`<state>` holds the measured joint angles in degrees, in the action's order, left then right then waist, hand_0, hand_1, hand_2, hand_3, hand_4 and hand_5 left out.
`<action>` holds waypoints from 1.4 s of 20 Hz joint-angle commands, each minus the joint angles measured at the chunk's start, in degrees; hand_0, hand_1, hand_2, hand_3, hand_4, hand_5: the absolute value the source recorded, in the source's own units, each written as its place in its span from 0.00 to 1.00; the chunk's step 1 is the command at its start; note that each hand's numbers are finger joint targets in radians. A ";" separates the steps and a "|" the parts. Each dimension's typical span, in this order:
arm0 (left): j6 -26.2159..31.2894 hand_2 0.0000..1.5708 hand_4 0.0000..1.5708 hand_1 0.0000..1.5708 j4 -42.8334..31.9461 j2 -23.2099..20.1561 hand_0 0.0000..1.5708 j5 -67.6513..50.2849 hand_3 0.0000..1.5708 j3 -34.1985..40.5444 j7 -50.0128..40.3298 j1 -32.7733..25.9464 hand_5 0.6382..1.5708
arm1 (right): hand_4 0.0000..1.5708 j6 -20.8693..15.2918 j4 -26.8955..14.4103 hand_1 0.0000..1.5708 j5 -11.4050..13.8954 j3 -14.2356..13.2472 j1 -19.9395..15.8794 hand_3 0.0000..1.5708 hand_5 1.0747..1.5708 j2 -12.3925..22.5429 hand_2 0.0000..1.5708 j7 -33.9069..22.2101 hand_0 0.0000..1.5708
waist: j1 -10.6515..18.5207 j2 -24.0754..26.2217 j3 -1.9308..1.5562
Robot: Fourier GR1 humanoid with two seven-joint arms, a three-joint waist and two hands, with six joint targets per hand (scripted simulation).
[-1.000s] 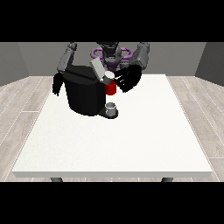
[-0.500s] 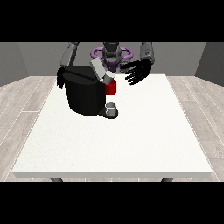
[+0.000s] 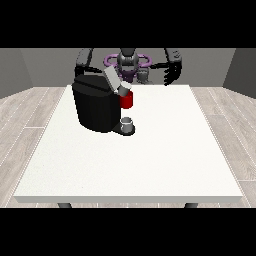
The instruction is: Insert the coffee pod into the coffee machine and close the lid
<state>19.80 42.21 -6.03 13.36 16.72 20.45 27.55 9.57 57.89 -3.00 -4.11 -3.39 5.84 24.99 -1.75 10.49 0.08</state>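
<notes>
Table (image 3: 150,160): white.
Coffee machine (image 3: 97,105): black, near the far left corner; lid (image 3: 112,79) raised.
Red thing at the machine (image 3: 127,100): under the lid.
Grey thing (image 3: 127,123): on the machine's base.
Hand at the view's right (image 3: 171,74): above the far edge, fingers relaxed, grasping nothing.
Other hand: hidden; cannot tell.

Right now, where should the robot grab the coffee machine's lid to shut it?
Probably by the raised upper end of the lid, coming from above. The grey flap stands tilted and sticks up over the black coffee machine, so that end looks free to take.
</notes>
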 commanded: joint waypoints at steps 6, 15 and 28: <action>1.13 0.00 0.21 0.00 -1.48 0.50 0.00 -1.44 0.00 0.79 0.21 -14.84 1.00 | 0.17 -6.98 17.77 0.00 3.63 13.74 3.56 0.00 1.00 -5.75 0.00 -9.98 0.00 | -2.31 13.10 -0.03; 3.54 0.00 0.19 0.00 7.19 -0.30 0.00 -4.03 0.00 -0.87 5.95 -20.23 1.00 | 0.25 -11.26 34.70 0.00 8.93 15.87 2.56 0.00 1.00 -4.30 0.00 -14.51 0.00 | 0.47 4.32 -0.08; 6.06 0.00 0.13 0.00 15.94 0.78 0.00 -6.69 0.00 -4.98 10.16 -20.00 1.00 | 0.13 -22.37 27.54 0.00 16.47 13.51 -14.88 0.00 1.00 -5.82 0.00 -19.71 0.00 | 7.78 -8.96 -0.08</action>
<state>25.55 56.26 -5.87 6.84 13.00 28.57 7.93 -8.53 88.58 9.91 9.55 -13.41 0.38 5.67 3.57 4.65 0.00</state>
